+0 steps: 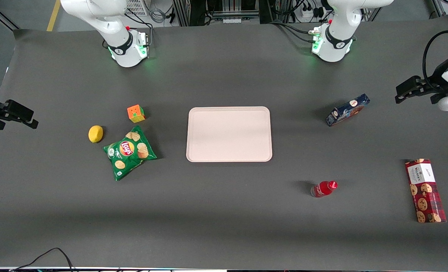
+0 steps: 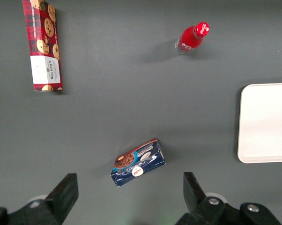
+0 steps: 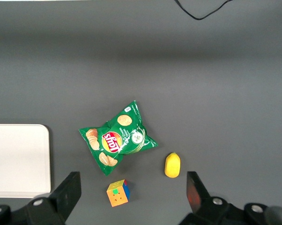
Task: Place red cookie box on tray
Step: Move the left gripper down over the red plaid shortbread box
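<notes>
The red cookie box (image 1: 424,190) lies flat on the dark table at the working arm's end, near the front camera, its white label end pointing away from that camera. The wrist view shows this red cookie box (image 2: 43,47) too. The pale pinkish tray (image 1: 229,134) sits bare in the middle of the table; one end of the tray (image 2: 265,123) shows in the wrist view. My left gripper (image 1: 402,92) hangs high over the working arm's end, farther from the front camera than the red box. The gripper (image 2: 130,197) is open and holds nothing.
A dark blue cookie box (image 1: 347,109) lies between the tray and my gripper, almost under the gripper (image 2: 137,161). A red bottle (image 1: 324,188) lies nearer the front camera. A chips bag (image 1: 129,151), lemon (image 1: 95,133) and colour cube (image 1: 136,113) lie toward the parked arm's end.
</notes>
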Controlling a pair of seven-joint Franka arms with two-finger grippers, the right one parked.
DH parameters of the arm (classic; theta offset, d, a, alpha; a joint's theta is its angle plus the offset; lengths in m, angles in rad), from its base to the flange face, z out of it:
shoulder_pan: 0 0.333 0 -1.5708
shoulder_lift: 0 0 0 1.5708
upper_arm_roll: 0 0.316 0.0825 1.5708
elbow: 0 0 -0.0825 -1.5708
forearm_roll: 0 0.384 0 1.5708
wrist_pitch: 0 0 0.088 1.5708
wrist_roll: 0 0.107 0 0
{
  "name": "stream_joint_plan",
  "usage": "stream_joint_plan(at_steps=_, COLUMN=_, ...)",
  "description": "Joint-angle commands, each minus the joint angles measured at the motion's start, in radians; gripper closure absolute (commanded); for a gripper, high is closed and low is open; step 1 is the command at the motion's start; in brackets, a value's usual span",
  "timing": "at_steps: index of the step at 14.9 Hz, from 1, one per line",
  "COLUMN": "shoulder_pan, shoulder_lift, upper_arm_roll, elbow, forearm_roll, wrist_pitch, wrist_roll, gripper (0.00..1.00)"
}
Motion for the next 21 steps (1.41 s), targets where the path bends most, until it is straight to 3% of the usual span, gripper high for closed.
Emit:
stream_joint_plan(at_steps=1, shoulder_pan=-0.012, shoulder_lift=0.010, upper_arm_roll=-0.007, elbow=0.016, forearm_roll=-0.006, wrist_pitch=0.023, wrist_roll=-0.006, gripper=0.00)
stream_joint_plan(at_steps=10, shoulder_pan=0.010, shoulder_lift=0.059, upper_arm_roll=0.000, elbow=0.018, forearm_roll=0.015, wrist_pitch=0.037, wrist_roll=0.022, gripper=0.00)
stream_joint_plan(at_steps=14, shoulder_pan=0.089, shoulder_lift=0.135, upper_arm_roll=0.016, elbow=0.013, forearm_roll=0.014, wrist_pitch=0.166, wrist_roll=0.052, gripper=0.00)
stream_joint_plan(at_steps=21, shoulder_pan=0.128, shoulder_lift=0.401, upper_arm_roll=0.166, elbow=0.019, forearm_roll=-0.021, wrist_pitch=0.458, wrist_roll=0.150, gripper=0.00)
